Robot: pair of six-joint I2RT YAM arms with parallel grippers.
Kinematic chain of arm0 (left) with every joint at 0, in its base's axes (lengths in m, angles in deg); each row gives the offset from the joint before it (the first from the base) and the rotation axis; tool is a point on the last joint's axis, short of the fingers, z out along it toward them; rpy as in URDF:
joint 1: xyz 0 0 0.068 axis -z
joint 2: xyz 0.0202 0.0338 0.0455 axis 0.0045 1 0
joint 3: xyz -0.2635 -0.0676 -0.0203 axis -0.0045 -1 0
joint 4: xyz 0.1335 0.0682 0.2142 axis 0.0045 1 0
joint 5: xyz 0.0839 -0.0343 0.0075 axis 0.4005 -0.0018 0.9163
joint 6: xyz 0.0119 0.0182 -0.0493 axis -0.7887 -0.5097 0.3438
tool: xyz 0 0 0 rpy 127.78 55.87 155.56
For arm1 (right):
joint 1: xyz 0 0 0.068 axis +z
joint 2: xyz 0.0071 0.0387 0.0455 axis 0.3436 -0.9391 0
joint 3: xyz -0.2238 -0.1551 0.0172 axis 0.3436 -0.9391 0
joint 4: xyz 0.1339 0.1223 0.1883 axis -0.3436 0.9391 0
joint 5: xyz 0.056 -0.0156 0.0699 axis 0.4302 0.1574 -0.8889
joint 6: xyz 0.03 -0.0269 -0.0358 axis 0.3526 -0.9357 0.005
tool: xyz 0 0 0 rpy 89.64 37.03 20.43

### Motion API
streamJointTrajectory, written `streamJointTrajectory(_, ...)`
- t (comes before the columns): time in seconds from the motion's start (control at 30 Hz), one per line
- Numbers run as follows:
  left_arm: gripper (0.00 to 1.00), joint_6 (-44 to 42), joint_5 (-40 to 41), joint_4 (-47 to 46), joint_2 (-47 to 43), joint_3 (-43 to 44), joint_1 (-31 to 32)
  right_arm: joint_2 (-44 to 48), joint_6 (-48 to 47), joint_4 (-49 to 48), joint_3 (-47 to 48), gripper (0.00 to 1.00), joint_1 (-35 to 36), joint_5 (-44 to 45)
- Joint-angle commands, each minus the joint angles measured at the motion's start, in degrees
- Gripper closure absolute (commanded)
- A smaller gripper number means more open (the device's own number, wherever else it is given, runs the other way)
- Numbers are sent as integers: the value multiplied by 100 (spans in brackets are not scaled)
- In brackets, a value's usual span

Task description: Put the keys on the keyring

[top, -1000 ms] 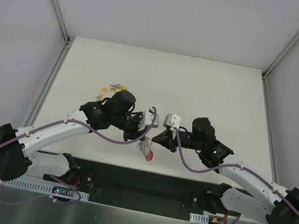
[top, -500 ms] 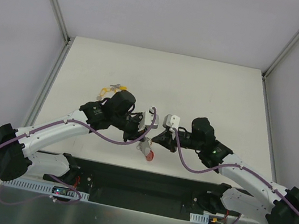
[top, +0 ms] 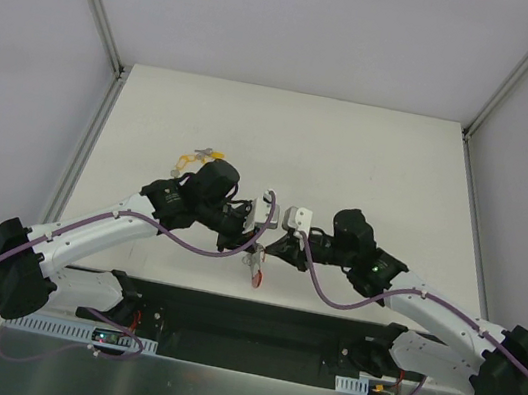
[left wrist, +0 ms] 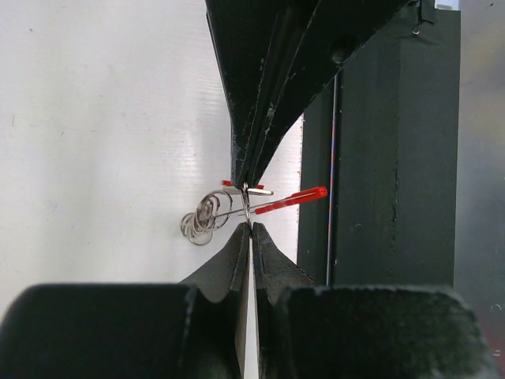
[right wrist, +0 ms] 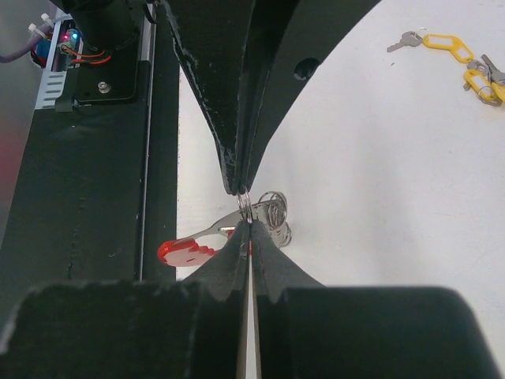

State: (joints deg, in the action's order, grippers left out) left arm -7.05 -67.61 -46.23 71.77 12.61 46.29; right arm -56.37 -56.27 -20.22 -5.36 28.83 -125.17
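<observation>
Right, my left gripper (left wrist: 247, 207) and right gripper (right wrist: 245, 209) are both pinched tight on the keyring (right wrist: 185, 251), yet the yellow-tagged keys (right wrist: 442, 39) lie well apart, so none looks threaded on yet.

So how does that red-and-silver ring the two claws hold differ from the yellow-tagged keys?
The keyring is pinched by both the left gripper and the right gripper, each shut on its wire; the yellow-tagged keys lie loose on the table, untouched. The keyring is red plastic plus a silvery coil; those keys carry yellow tags. Both include silvery metal.
</observation>
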Motion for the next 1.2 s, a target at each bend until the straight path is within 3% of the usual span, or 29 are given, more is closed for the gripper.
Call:
streamJointTrajectory(0.0, 100, -140, -414, -207, -91, 33, 57, 7, -143, -190, 225, 99, 56, 46)
streamJointTrajectory(0.7, 100, -61, -54, -365, -11, -46, 65, 534, -2, -50, 181, 99, 152, 274)
streamJointTrajectory(1.17, 100, -44, -186, -699, 120, -90, 83, 236, 174, 82, 400, 99, 495, 398)
